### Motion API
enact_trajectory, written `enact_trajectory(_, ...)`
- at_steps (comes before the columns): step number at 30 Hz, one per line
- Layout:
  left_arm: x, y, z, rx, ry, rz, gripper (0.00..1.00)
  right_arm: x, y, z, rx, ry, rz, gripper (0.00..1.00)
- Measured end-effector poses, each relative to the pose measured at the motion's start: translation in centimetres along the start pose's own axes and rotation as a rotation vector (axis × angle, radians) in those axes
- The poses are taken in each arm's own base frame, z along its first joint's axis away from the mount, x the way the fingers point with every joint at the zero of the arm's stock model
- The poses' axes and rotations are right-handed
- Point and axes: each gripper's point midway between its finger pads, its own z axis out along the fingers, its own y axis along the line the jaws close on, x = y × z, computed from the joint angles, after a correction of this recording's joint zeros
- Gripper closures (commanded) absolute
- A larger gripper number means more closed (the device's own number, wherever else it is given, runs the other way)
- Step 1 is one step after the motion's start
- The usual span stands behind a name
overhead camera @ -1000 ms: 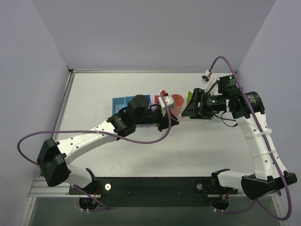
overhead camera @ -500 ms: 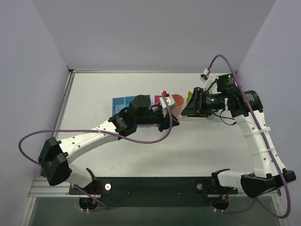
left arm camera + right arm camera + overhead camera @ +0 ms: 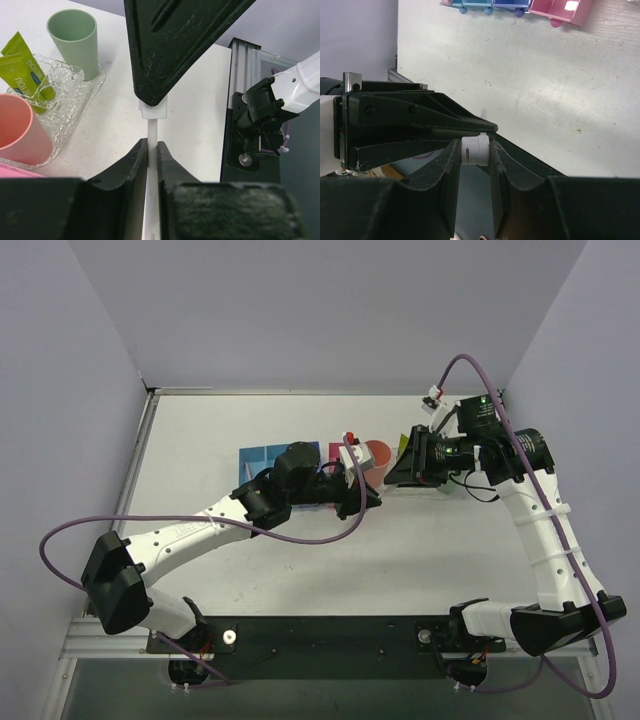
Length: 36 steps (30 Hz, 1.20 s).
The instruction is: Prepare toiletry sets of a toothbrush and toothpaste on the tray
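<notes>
From the top, your left pincer (image 3: 368, 498) and right pincer (image 3: 392, 480) were tip to tip near the pink cup (image 3: 378, 453). You could not tell their grip there. In the left wrist view, the left pincer squeezed the thin white toothbrush (image 3: 152, 131), and the right pincer held its top end. The toothpaste (image 3: 20, 60) lay on the tray (image 3: 75, 95), off to the side. In the right wrist view, the right pincer pinched the toothbrush's white end above the table (image 3: 545, 75).

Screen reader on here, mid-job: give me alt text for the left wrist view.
The left gripper is shut on the white toothbrush, whose far end the right gripper also pinches. At left, a clear tray holds two lime toothpaste tubes, a green cup and a pink cup.
</notes>
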Motion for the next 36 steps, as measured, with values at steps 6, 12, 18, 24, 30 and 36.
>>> enact_trajectory(6,-0.5,1.1,-0.1,-0.063,-0.021,-0.045,0.39,-1.0,-0.9,-0.3,0.063,-0.069,-0.01,1.0)
enact_trajectory(12,-2.4,6.3,-3.0,-0.21,-0.09,-0.18,0.32,-1.9,-4.0,-2.2,0.21,-0.275,-0.008,1.0)
enact_trajectory(18,-4.6,14.3,-9.3,-0.448,-0.201,-0.264,0.32,-2.9,-9.7,-4.3,0.392,-0.537,0.074,1.0)
enact_trajectory(24,-5.0,16.3,-12.9,-0.546,-0.231,-0.256,0.31,-4.6,-14.1,-5.3,0.529,-0.698,0.125,1.0)
enact_trajectory(30,-5.1,17.1,-14.0,-0.576,-0.236,-0.244,0.31,-6.7,-15.4,-6.3,0.568,-0.813,0.13,1.0)
enact_trajectory(36,-4.3,18.5,-14.4,-0.602,-0.215,-0.251,0.31,-7.3,-16.7,-5.7,0.574,-0.846,0.152,1.0)
